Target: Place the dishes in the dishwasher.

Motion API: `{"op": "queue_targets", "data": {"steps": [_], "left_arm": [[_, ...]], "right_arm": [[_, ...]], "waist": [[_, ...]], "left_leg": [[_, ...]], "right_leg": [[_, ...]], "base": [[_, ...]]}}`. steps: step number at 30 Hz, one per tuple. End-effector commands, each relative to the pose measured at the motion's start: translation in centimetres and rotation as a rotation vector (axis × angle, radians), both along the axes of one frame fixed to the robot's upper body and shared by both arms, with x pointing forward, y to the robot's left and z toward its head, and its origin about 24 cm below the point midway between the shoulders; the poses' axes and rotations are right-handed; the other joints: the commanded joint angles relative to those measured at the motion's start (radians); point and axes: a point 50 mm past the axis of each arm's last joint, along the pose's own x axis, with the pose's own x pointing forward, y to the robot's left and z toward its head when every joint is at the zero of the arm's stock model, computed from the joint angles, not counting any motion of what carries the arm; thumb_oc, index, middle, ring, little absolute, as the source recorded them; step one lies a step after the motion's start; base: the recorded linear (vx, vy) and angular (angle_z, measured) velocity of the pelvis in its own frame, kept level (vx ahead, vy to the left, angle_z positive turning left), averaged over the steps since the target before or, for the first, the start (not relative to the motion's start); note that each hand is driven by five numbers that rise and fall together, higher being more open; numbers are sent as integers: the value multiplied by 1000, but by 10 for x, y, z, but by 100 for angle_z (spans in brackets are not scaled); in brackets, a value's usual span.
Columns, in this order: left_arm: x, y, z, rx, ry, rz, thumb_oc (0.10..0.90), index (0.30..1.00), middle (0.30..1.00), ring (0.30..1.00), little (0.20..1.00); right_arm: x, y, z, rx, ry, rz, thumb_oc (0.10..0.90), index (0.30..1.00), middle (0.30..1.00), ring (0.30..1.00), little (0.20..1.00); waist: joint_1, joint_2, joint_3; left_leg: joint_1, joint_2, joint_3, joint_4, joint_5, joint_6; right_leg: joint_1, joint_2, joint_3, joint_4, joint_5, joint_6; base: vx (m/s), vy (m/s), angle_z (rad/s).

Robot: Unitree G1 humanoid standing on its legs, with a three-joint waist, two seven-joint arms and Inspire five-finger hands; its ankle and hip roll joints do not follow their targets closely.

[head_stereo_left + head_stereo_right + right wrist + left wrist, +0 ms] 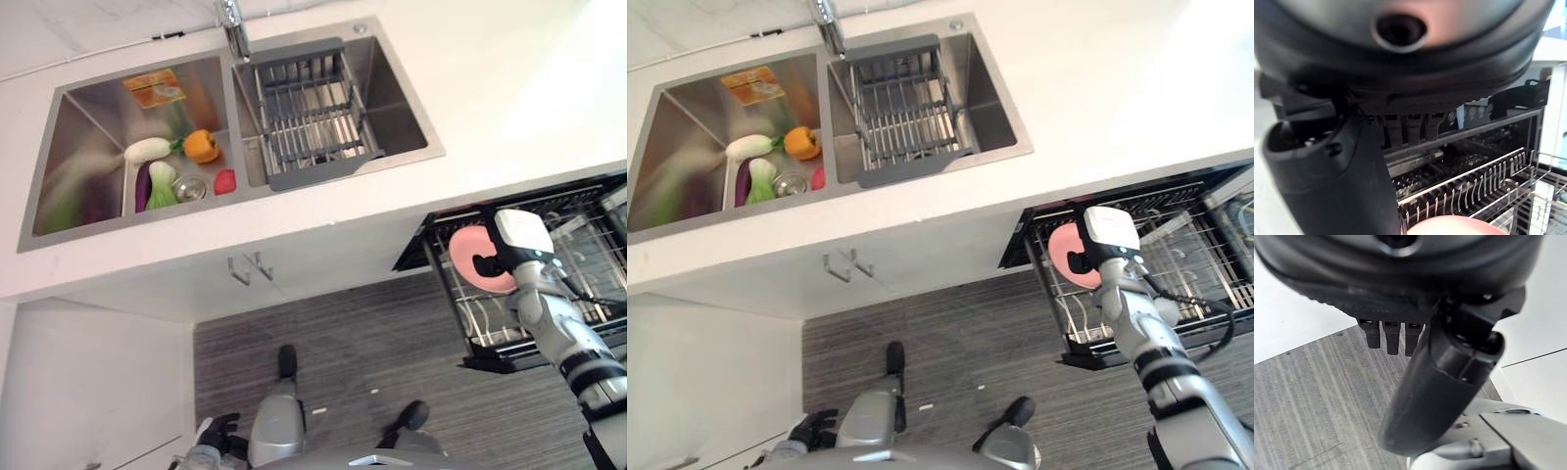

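Note:
A pink plate (466, 251) rests face up in the left end of the pulled-out dishwasher rack (578, 240), below the counter at the right. My right hand (485, 265) is open at it, with a dark thumb hooked across its face. In the right wrist view the plate's rim (1454, 226) shows past the thumb (1337, 191), with the rack's upright wire tines (1484, 186) beyond. My left hand (219, 429) hangs low at the bottom left over the striped floor, fingers relaxed and holding nothing (1393, 338).
A double steel sink (93, 108) is set in the white counter. Its left basin holds toy vegetables (167, 166); its right basin holds a grey drainer basket (313, 108). A faucet (232, 24) stands behind. A cabinet handle (250, 266) is under the counter edge.

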Motion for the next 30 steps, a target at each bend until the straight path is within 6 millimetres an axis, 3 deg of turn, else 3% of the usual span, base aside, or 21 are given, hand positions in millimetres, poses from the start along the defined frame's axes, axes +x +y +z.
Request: {"op": "queue_targets", "data": {"steps": [1,2,3,4,5,6,7,9,11,12,13,14,15,16,18,19,22,24,26,27,30], "left_arm": [[-22,-1,-6,10,91,-27,800,900,900,900,900],[-22,0,-6,13,91,-18,800,900,900,900,900],[-21,2,-6,18,90,0,800,900,900,900,900],[-21,2,-6,18,90,0,800,900,900,900,900],[-21,2,-6,19,90,13,800,900,900,900,900],[-22,3,-6,21,91,23,800,900,900,900,900],[-22,3,-6,21,91,23,800,900,900,900,900],[-23,1,-6,13,87,27,800,900,900,900,900],[-23,0,-6,7,86,24,800,900,900,900,900],[-25,-1,-7,-7,94,30,800,900,900,900,900],[-25,-1,-7,-7,94,30,800,900,900,900,900],[-31,-1,-7,-16,105,41,800,900,900,900,900],[-31,-1,-7,-16,105,41,800,900,900,900,900],[-37,-1,-9,-19,127,54,800,900,900,900,900],[-40,-2,-9,-20,137,58,800,900,900,900,900],[-44,-2,-10,-18,145,58,800,900,900,900,900],[-44,-1,-10,-15,146,43,800,900,900,900,900],[-32,1,-6,-15,87,19,800,900,900,900,900],[-31,0,-6,-18,85,21,800,900,900,900,900],[-25,-1,-4,-24,60,-10,800,900,900,900,900],[-23,-1,-4,-26,59,-22,800,900,900,900,900]], "right_arm": [[3,-37,53,-57,-249,-143,800,900,900,900,900],[-7,-44,56,-58,-281,-178,800,900,900,900,900],[-17,-51,58,-65,-310,-220,540,509,509,509,509],[-17,-51,58,-65,-310,-220,540,509,509,509,509],[-28,-59,54,-60,-321,-267,400,300,300,300,300],[-55,-78,41,-47,-307,-390,400,300,300,300,300],[-55,-78,41,-47,-307,-390,400,300,300,300,300],[-94,-101,5,-1,-199,-577,400,300,300,300,300],[-102,-104,-6,12,-152,-614,400,300,300,300,300],[-114,-103,-33,37,-18,-636,400,300,300,300,300],[-114,-103,-33,37,-18,-636,400,300,300,300,300],[-112,-93,-53,79,77,-611,400,300,300,300,300],[-112,-93,-53,79,77,-611,400,300,300,300,300],[-102,-77,-70,140,132,-568,400,300,300,300,300],[-96,-68,-77,168,157,-546,400,300,300,300,300],[-79,-52,-85,200,185,-486,400,300,300,300,300],[-64,-40,-88,207,220,-426,400,300,300,300,300],[-27,-36,-66,191,172,-360,400,300,300,300,300],[-26,-36,-64,190,169,-358,400,300,300,300,300],[-2,-43,-36,170,99,-346,400,300,300,300,300],[8,-44,-21,151,61,-329,400,300,300,300,300]], "waist": [[-8,33,-122],[-18,28,-129],[-29,24,-137],[-29,24,-137],[-37,20,-142],[-47,14,-153],[-47,14,-153],[-64,10,-163],[-66,10,-165],[-68,9,-166],[-68,9,-166],[-65,10,-163],[-65,10,-163],[-60,14,-157],[-54,17,-152],[-35,28,-141],[-9,44,-126],[47,91,-82],[40,94,-80],[89,145,-50],[100,164,-39]], "left_leg": [[39,37,64,16,-128,-13],[51,40,71,16,-132,-13],[63,44,79,16,-137,-12],[63,44,79,16,-137,-12],[72,45,87,16,-140,-11],[87,48,97,15,-145,-10],[87,48,97,15,-145,-10],[95,54,104,15,-146,-11],[97,55,106,15,-146,-11],[99,57,108,14,-145,-13],[99,57,108,14,-145,-13],[101,57,107,13,-145,-14],[101,57,107,13,-145,-14],[97,56,105,13,-141,-15],[93,54,102,13,-139,-15],[79,52,90,13,-131,-17],[60,50,75,12,-120,-20],[-6,41,14,12,-87,-27],[-9,41,8,13,-86,-27],[-64,30,-42,13,-53,-40],[-86,26,-59,13,-41,-47]], "right_leg": [[-59,-45,62,18,-74,32],[-55,-42,69,18,-77,31],[-52,-39,74,19,-81,30],[-52,-39,74,19,-81,30],[-50,-36,80,19,-83,28],[-47,-31,87,20,-85,26],[-47,-31,87,20,-85,26],[-42,-23,90,21,-89,22],[-41,-20,89,21,-90,21],[-38,-16,88,21,-91,20],[-38,-16,88,21,-91,20],[-37,-14,88,21,-93,18],[-37,-14,88,21,-93,18],[-40,-13,89,21,-93,17],[-42,-13,88,21,-93,16],[-45,-12,80,21,-93,16],[-48,-13,67,21,-94,16],[-52,-20,13,23,-94,14],[-50,-19,7,23,-94,14],[-47,-30,-49,26,-93,16],[-47,-37,-73,30,-94,18]], "base": [[51,-5,-21],[48,-12,-31],[48,-12,-31],[47,-14,-41],[44,-29,-34],[44,-29,-34],[44,-46,-29],[40,-37,-27],[27,-31,-14],[30,-37,-13],[43,-45,-8],[0,0,0],[29,-31,-7],[9,-12,-5],[-5,-17,-10],[-19,-16,-9],[-62,-21,7],[-131,-22,38],[-79,-14,100],[-85,-24,117],[-58,-6,46]]}}
